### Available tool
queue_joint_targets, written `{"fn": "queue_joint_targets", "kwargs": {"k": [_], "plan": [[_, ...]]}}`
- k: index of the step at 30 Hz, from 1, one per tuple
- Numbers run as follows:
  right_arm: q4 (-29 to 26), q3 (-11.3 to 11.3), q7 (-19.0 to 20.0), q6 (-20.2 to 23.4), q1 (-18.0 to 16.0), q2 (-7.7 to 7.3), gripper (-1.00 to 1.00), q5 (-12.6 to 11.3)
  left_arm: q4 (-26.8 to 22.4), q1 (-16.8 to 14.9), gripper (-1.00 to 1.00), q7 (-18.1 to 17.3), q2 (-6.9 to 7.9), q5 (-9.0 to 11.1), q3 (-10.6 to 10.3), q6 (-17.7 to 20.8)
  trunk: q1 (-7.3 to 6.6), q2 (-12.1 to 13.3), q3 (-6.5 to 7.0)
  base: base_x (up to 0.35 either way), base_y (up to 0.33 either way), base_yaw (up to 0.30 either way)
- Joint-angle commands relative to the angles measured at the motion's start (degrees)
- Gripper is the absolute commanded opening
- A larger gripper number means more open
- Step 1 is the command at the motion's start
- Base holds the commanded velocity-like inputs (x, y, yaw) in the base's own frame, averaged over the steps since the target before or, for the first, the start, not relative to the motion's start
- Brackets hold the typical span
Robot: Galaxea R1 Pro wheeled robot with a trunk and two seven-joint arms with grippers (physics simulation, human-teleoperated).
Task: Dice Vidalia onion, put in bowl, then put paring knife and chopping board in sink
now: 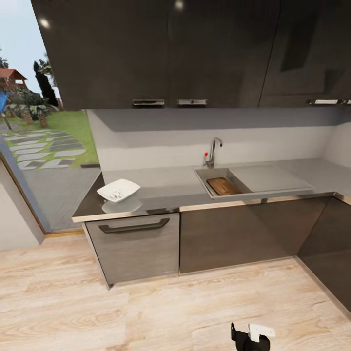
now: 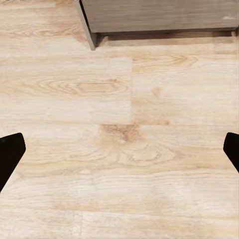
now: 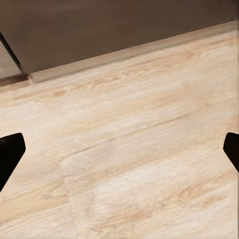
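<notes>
The rectangular stainless-steel sink [image 1: 202, 175] holds the brown wooden chopping board [image 1: 223, 185], tilted against its wall beneath the chrome faucet [image 1: 213, 151]. The shallow white rounded-square bowl [image 1: 118, 190] on the grey reflective countertop [image 1: 165, 187] carries small pale pieces. Far from both, the left gripper [image 2: 119, 154] and right gripper [image 3: 119, 154] hang spread wide and empty over the light wooden floor [image 1: 97, 312].

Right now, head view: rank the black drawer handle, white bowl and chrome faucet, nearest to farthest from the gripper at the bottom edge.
1. Black drawer handle, on the grey cabinet front, nearest the gripper.
2. White rounded-square bowl, on the countertop's left end.
3. Chrome faucet, behind the steel sink, by the back wall.
</notes>
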Motion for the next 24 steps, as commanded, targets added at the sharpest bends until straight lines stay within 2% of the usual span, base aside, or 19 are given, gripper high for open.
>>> {"fn": "queue_joint_targets", "kwargs": {"k": [1,24], "plan": [[0.04,-0.22,-0.80,-0.10,-0.04,0.04,1.00,0.61,0.17,-0.06,1.00,0.43,0.00,-0.62,0.25,-0.25,0.01,-0.05,0.02,0.000,0.000,0.000],[0.08,-0.21,-1.61,-0.10,-0.04,0.07,1.00,0.61,0.19,-0.08,1.00,0.44,0.00,-0.62,0.26,-0.23,0.01,-0.05,2.17,0.000,0.000,0.000]]}}
